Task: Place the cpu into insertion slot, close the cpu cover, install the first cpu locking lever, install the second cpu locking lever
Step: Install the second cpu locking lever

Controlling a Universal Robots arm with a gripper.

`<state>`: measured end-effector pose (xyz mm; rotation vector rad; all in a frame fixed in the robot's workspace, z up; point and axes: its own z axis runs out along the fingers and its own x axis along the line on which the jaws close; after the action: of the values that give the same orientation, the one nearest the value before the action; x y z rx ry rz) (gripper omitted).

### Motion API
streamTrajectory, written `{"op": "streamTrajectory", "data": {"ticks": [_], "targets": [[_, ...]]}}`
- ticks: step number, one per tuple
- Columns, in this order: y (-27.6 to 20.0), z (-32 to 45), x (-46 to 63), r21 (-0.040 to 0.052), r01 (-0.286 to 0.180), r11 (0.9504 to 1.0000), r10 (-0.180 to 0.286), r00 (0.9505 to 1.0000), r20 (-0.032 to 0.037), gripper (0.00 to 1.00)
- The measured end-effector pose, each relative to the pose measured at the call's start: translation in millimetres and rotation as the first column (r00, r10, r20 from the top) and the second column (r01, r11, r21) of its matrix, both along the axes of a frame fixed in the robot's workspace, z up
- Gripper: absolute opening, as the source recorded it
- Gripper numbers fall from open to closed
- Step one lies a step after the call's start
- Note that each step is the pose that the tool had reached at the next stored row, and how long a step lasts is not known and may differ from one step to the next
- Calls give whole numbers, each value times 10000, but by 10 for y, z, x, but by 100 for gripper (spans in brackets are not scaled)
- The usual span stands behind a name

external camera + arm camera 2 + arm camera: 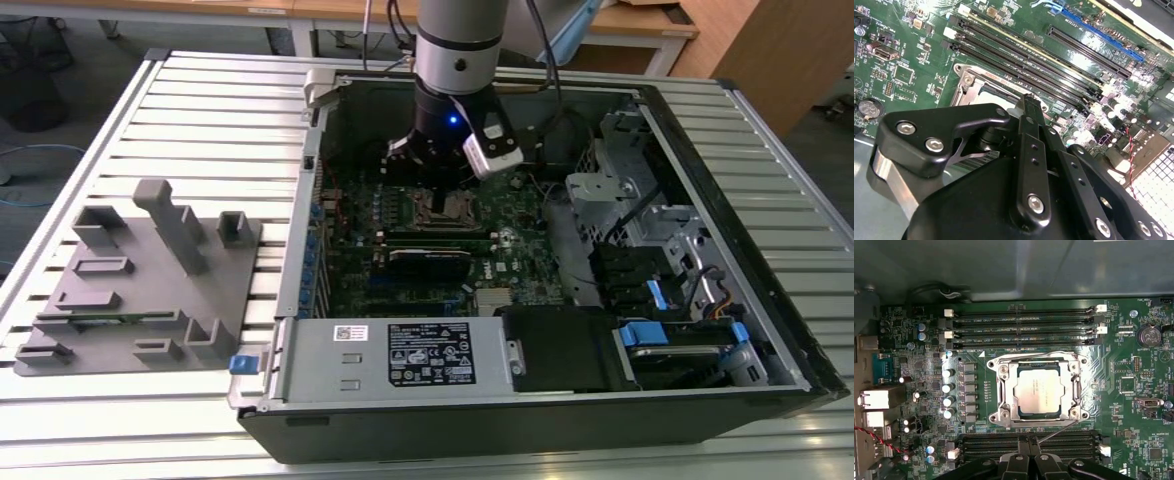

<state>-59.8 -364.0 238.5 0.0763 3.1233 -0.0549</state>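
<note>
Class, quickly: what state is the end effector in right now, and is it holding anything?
End effector: shut, holding nothing, its tips beside the silvery square metal cpu cover.

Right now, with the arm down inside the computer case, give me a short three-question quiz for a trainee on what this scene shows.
1. True or false: the cpu already lies in the insertion slot.
2. Pick one. The cpu cover is: A, down flat around the cpu; B, standing upright; C, lying on the table outside the case.
3. Fill the gap: in the first wrist view, a thin locking lever slants from the socket's corner toward the ____.

Key: 1 true. 2 A. 3 claw.
</note>
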Motion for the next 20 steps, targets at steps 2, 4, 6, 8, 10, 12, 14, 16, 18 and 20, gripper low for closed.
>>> {"op": "streamTrajectory", "data": {"ticks": [2,4,6,8,10,12,14,16,18,20], "targets": [[0,-2,-1,1,0,10000,0,10000,0,11],[0,-9,-2,3,0,10000,0,10000,1,11],[0,-19,-4,0,0,10000,0,10000,0,11],[0,-35,-4,1,-1,10000,1,10000,1,11],[0,-44,-5,0,0,10000,0,10000,-1,11],[0,-44,-5,-3,0,10000,0,10000,-2,11],[0,-76,-5,0,0,10000,0,10000,0,11],[0,-76,-5,0,0,10000,0,10000,0,11],[0,-77,-5,0,0,10000,0,10000,0,11],[0,-82,-6,3,1,10000,-1,10000,2,11]]}}
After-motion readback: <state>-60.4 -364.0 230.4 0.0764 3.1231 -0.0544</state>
